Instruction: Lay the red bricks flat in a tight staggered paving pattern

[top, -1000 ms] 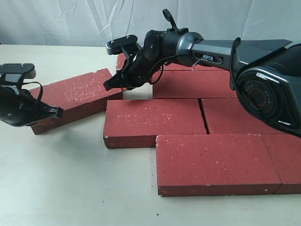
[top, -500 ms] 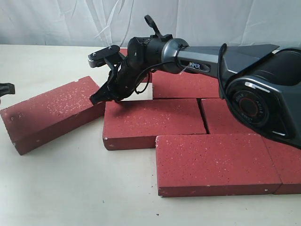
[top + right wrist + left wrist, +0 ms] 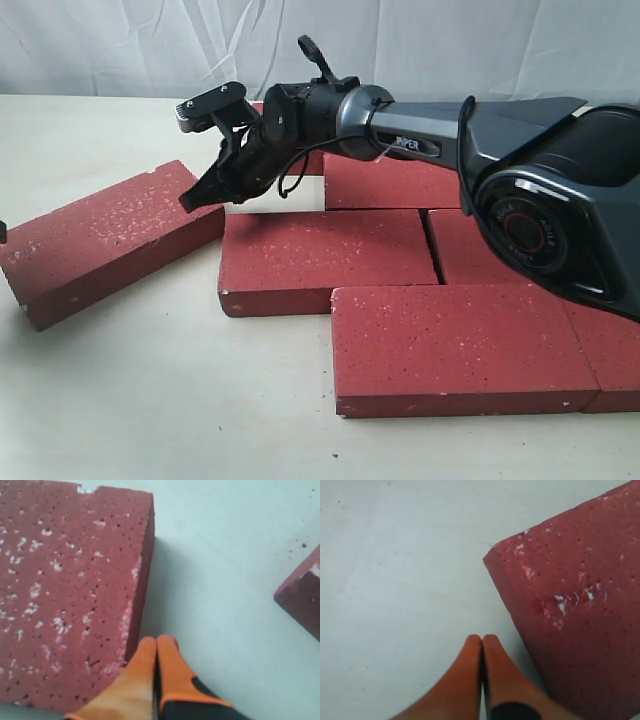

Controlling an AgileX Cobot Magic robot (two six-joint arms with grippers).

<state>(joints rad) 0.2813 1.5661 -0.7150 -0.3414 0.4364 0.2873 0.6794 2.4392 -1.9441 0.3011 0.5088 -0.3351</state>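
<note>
Pale table (image 3: 150,400) fills the frame, with red bricks (image 3: 460,345) packed flat across centre and lower right. The loose brick (image 3: 110,240) lies skewed at mid-left. There's the right gripper (image 3: 192,198), pinched together and empty, just beside its upper-right corner. The left gripper (image 3: 481,647) is also pressed closed on nothing, near a brick corner.

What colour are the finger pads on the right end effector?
The pads are orange, turning black further back, best seen in the right wrist view.
</note>
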